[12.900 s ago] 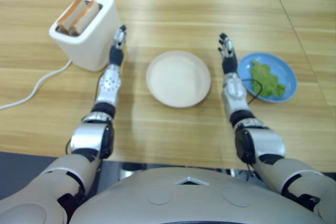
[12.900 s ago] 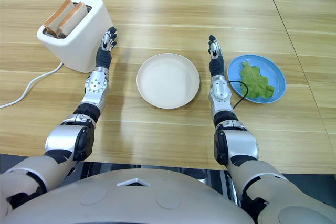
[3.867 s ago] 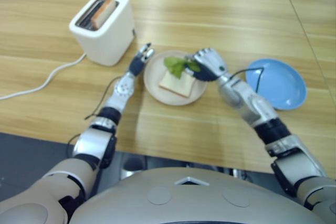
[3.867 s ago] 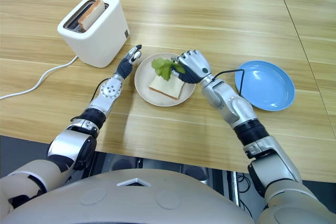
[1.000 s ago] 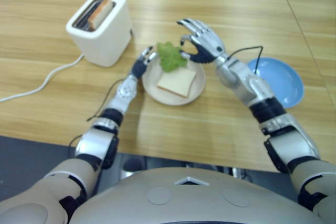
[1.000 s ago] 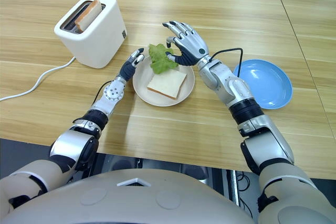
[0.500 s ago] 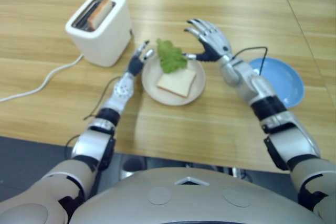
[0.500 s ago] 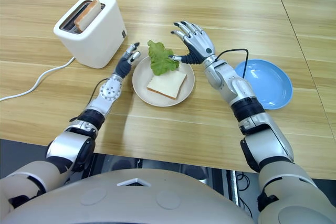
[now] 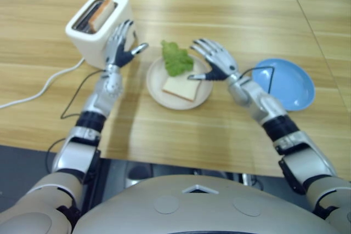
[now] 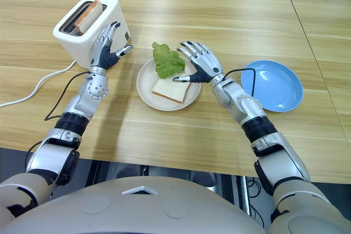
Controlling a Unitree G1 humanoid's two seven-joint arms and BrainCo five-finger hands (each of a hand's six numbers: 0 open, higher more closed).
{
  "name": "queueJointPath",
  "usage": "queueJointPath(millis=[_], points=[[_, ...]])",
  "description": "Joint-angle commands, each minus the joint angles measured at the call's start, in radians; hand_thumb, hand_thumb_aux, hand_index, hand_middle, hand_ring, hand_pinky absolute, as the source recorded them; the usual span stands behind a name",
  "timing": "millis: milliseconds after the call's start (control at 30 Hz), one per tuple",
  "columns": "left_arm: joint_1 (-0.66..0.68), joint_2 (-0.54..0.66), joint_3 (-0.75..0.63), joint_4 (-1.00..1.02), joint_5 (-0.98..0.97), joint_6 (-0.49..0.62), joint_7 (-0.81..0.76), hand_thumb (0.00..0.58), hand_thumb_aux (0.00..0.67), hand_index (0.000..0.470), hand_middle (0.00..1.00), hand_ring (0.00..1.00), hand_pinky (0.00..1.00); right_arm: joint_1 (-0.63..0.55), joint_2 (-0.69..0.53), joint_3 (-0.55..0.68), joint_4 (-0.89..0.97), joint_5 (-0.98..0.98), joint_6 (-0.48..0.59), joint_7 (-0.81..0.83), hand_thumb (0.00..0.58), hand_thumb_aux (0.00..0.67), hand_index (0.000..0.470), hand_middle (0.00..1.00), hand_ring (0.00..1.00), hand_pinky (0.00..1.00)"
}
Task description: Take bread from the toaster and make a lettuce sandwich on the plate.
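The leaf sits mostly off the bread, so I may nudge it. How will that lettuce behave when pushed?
The lettuce looks thin and crinkled, so it will probably fold rather than slide whole. It seems to overhang the plate rim, so an outward push might drop it off.

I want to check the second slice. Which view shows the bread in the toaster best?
The right eye view: the whole top of the bread shows above the slot of the toaster, clear of the left hand. The left eye view shows the same, hardly differently.
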Motion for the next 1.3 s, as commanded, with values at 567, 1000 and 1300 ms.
queueJointPath(millis=[567,1000,1300], points=[[-0.016,-0.064,-0.078,0.154,-0.018,-0.027,-0.001,0.0,0.0,0.0,0.0,0.0,0.0,-0.428,0.13,0.185,0.713,-0.095,0.012,-0.232,0.209,0.134,0.092,0.0,0.0,0.0],[-0.015,-0.069,-0.085,0.166,-0.032,-0.028,-0.007,0.0,0.0,0.0,0.0,0.0,0.0,-0.419,0.183,0.297,0.773,-0.12,0.049,-0.278,0.432,0.331,0.227,0.0,0.0,0.0],[-0.02,-0.077,-0.083,0.191,-0.047,-0.035,-0.01,0.0,0.0,0.0,0.0,0.0,0.0,-0.387,0.171,0.338,0.692,-0.131,0.022,-0.302,0.334,0.234,0.161,0.0,0.0,0.0]])
